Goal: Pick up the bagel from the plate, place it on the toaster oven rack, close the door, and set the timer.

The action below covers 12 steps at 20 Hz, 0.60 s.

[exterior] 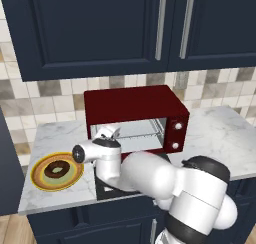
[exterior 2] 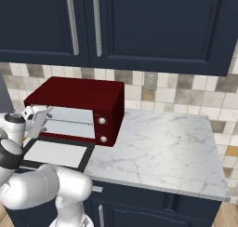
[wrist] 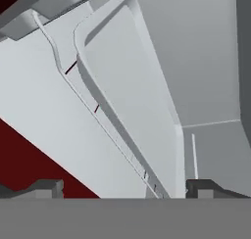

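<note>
Jaws spread and empty, the claw (wrist: 124, 186) reaches into the red toaster oven (exterior: 135, 105) on the white marble counter (exterior 2: 158, 147), navy cabinets (exterior 2: 153, 21) above it, bagel (exterior: 56, 169) off to its left.

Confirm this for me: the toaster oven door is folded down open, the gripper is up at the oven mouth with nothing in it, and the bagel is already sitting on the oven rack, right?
Not quite. The bagel is not on the rack; it lies on the plate, left of the toaster oven, as the left base view shows. The rest stands: the door is folded down and the open gripper is empty at the oven mouth.
</note>
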{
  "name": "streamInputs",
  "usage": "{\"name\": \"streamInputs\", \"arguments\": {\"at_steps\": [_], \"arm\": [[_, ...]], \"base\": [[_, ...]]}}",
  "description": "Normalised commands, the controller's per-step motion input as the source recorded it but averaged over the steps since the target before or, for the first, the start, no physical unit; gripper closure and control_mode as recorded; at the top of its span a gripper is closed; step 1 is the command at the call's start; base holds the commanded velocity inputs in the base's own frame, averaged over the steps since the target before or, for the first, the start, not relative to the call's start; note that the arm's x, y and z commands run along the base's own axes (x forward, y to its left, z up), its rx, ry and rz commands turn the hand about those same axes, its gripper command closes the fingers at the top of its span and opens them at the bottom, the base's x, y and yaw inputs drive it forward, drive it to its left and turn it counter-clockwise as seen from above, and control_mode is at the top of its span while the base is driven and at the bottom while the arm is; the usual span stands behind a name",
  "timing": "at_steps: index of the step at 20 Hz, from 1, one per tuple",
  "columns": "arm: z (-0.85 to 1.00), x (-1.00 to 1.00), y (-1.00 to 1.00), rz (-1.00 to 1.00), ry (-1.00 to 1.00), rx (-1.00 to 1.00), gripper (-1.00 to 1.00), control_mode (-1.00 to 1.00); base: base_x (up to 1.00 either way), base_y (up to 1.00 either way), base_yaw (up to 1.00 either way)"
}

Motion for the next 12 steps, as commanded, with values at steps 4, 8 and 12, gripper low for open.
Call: {"name": "streamInputs", "arguments": {"at_steps": [4,8,12], "arm": [[-0.22,0.23,0.07,0.08,-0.01,-0.07,-1.00,-1.00],[-0.03,0.12,0.13,0.04,-0.03,-0.05,-1.00,-1.00],[-0.09,0.20,0.13,0.02,0.00,-0.05,-1.00,-1.00]], "base": [[0.00,0.00,0.00],[0.00,0.00,0.00],[0.00,0.00,0.00]]}}
